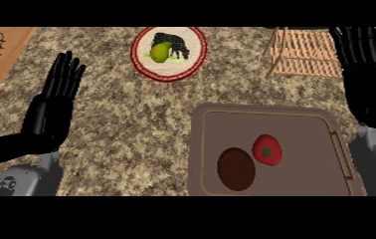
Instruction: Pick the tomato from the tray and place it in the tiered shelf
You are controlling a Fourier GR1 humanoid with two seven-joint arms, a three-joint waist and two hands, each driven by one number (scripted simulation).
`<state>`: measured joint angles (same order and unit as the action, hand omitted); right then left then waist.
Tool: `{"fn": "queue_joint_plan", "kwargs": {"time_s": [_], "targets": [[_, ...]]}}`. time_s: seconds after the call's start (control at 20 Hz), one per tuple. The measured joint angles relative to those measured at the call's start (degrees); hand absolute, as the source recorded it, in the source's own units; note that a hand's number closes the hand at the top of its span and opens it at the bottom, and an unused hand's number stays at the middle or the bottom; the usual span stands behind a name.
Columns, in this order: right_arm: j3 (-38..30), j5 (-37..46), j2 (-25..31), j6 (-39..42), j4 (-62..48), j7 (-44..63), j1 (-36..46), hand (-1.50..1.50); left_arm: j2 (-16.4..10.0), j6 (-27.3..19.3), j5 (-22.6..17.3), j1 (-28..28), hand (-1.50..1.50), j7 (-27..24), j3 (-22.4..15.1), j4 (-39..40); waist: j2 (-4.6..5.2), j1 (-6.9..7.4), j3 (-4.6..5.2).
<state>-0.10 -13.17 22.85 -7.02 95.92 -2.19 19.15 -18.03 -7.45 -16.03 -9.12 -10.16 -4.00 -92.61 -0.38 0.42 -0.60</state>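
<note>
In the head view, the tomato (267, 149) lies on the brown tray (294, 126) at 4 o'clock, just beside a dark brown oval thing (236, 169). The wooden tiered shelf (305, 54) stands on the tabletop (125, 118) at 1 o'clock, and a red-rimmed plate (141, 63) at 12. The left robot hand (51, 108) at 9 o'clock and the right robot hand (360, 83) at 3 o'clock are both released, with straight fingers, grasping nothing.

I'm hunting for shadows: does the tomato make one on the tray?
In the head view, no clear shadow shows beside the tomato on the tray; also in the head view, the light lies even over the counter, with no glare.
</note>
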Motion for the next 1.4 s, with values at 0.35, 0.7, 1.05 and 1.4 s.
{"fn": "queue_joint_plan", "kwargs": {"time_s": [0.35, 0.7, 1.05, 1.4], "targets": [[8.4, 15.1, -2.1, -7.7, 4.8, 2.1, -2.5, -1.50, -1.4, -5.0, 3.5, 3.2, 0.00, 6.6, 1.8, 1.0, 0.02, -0.81, 0.64], [11.4, 16.7, -7.0, -12.2, 15.9, -2.1, -16.2, -1.50, -1.4, -8.3, 5.6, 5.8, 0.00, 15.1, 1.1, -2.9, 0.08, -1.02, 0.56], [17.0, 26.1, 3.9, -4.8, 28.5, 7.0, -23.8, -1.50, -0.8, -9.1, 6.9, 5.5, 0.00, 16.7, 0.9, -2.8, -0.11, -1.77, 0.77], [21.8, 42.8, 15.1, 3.8, 36.9, 25.9, -24.5, -1.50, -0.4, -9.8, 7.9, 5.5, 0.00, 17.5, 0.3, -2.8, -0.26, -1.62, 1.09]]}}
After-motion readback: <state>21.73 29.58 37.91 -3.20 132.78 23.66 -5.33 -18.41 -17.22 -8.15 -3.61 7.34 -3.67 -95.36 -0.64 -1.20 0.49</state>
